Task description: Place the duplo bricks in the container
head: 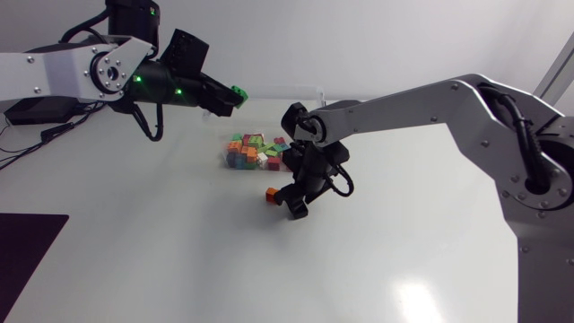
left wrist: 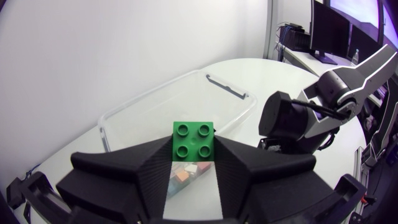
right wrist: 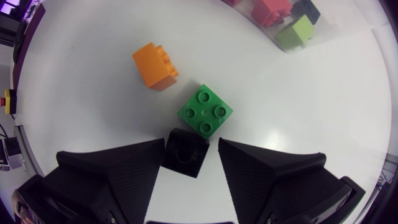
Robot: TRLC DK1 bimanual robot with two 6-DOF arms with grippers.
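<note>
My left gripper hangs high above the clear container, shut on a green brick. In the left wrist view that green brick sits studs-up between the fingers, over the container's rim. My right gripper is down at the table in front of the container, next to an orange brick. In the right wrist view a black brick lies between the open fingers, one touching it, the other a small gap off. A second green brick and the orange brick lie just ahead.
Several coloured bricks fill the container's near end; its far end holds none. Red and light green ones show behind its wall. A black pad lies at the table's left front.
</note>
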